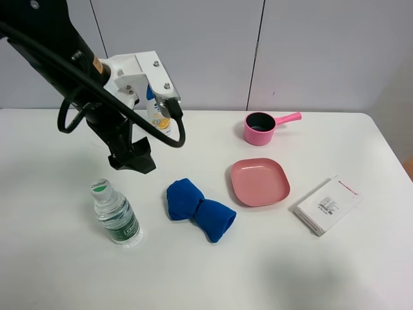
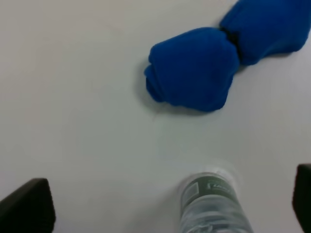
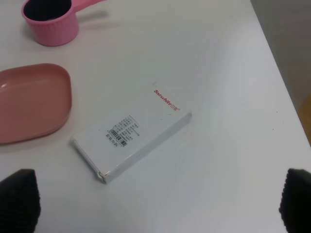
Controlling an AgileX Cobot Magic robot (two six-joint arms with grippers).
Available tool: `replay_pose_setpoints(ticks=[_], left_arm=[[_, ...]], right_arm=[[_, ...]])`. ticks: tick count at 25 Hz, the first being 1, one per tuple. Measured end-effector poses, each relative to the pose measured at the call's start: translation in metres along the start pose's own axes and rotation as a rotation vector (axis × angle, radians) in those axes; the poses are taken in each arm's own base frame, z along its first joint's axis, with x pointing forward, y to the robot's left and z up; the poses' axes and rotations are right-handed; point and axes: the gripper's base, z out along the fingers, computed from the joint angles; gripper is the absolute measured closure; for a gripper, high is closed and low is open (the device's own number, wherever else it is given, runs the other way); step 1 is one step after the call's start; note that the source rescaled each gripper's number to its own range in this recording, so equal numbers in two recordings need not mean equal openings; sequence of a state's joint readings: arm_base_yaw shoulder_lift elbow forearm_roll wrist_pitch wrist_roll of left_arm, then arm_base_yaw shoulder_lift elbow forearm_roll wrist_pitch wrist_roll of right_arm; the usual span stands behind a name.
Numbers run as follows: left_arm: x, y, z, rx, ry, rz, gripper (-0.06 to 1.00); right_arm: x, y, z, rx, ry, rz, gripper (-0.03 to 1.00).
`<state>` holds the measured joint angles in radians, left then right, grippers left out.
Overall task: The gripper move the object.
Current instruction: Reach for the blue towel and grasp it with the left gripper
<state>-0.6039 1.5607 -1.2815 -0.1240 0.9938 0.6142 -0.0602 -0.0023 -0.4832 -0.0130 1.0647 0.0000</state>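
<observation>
We risk toppling the clear green-labelled plastic bottle (image 1: 117,216) if our black left tool (image 1: 132,158), spread wide, swings low toward the royal-blue cloth bundle (image 1: 200,209).

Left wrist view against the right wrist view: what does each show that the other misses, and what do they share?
Only the left wrist view shows the soft royal-blue cloth bundle, pinched into two lobes, and the clear plastic water bottle. Only the right wrist view shows the flat white cardboard box, the pink square plate and the pink handled cup. Both show the white table and black fingertips spread wide, of the left gripper and the right gripper, neither holding anything.
</observation>
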Motion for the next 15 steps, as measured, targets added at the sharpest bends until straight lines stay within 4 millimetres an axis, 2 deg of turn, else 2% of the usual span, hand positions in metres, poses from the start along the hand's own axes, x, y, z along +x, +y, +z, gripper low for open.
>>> replay_pose_setpoints(ticks=[4, 15], left_arm=[[-0.007, -0.004, 0.014, 0.001, 0.003, 0.062, -0.06], [-0.013, 0.002, 0.052, 0.021, 0.013, 0.151, -0.06]], right_arm=[[0.000, 0.000, 0.000, 0.000, 0.000, 0.000, -0.03], [0.000, 0.000, 0.000, 0.000, 0.000, 0.000, -0.03]])
